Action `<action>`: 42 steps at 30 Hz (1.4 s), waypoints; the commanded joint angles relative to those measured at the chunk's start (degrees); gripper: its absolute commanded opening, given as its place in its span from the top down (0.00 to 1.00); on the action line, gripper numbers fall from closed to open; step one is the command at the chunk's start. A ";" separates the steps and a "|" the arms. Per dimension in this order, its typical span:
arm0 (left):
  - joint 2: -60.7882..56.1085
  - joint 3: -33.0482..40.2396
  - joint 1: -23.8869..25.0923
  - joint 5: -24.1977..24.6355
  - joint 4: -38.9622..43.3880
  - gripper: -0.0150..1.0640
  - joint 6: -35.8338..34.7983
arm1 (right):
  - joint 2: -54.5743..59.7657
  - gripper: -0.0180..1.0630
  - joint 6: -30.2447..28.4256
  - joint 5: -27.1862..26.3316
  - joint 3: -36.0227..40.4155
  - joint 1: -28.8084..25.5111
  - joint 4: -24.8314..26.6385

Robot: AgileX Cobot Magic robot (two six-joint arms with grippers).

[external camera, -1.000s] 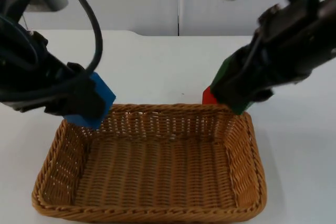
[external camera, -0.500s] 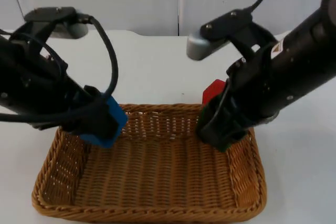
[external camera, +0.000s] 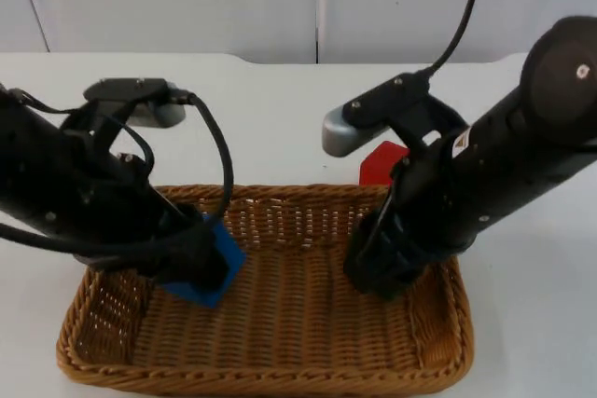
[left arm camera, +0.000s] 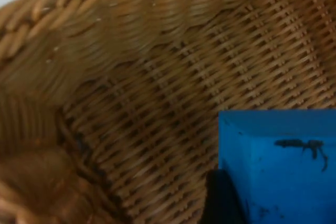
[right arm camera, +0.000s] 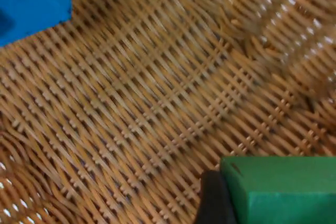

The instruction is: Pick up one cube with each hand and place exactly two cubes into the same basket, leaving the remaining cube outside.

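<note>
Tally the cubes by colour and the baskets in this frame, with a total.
Blue cube, in the left gripper: 1
Green cube, in the right gripper: 1
Red cube, on the table behind the basket: 1
Wicker basket: 1
Total: 4

Blue cube (external camera: pixel 210 263), green cube (right arm camera: pixel 281 190), red cube (external camera: pixel 381 162) — tan woven basket (external camera: pixel 280 375).

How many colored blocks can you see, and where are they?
3. The blue cube sits in the left pincer over the basket. The green cube is in the right pincer. The red cube rests on the table behind.
</note>
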 commanded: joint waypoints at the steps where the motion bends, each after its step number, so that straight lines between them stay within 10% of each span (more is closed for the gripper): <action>1: 1.52 -0.13 -0.27 -0.37 -4.84 0.99 4.53 | 1.03 0.98 -0.05 -1.17 -0.42 0.19 0.39; 19: 6.19 -0.13 -0.27 -0.72 -7.50 0.99 7.06 | 3.58 0.94 -0.05 -3.66 -0.42 0.19 1.30; 26: 6.08 -0.13 -0.27 -0.42 -7.50 0.97 7.06 | 3.47 0.57 -0.05 -3.69 -0.42 0.19 1.30; 29: 5.85 -0.13 -0.27 0.48 -7.50 0.84 7.06 | 3.47 0.39 -0.05 -3.94 -0.42 0.19 1.35; 38: 3.68 -0.13 -0.27 1.22 -7.05 0.30 6.85 | -0.14 0.37 -0.05 -3.70 -0.42 0.19 1.35; 42: 1.06 -0.13 -0.14 2.82 -7.07 0.21 6.85 | -5.55 0.37 -0.05 -3.70 -0.42 0.19 1.35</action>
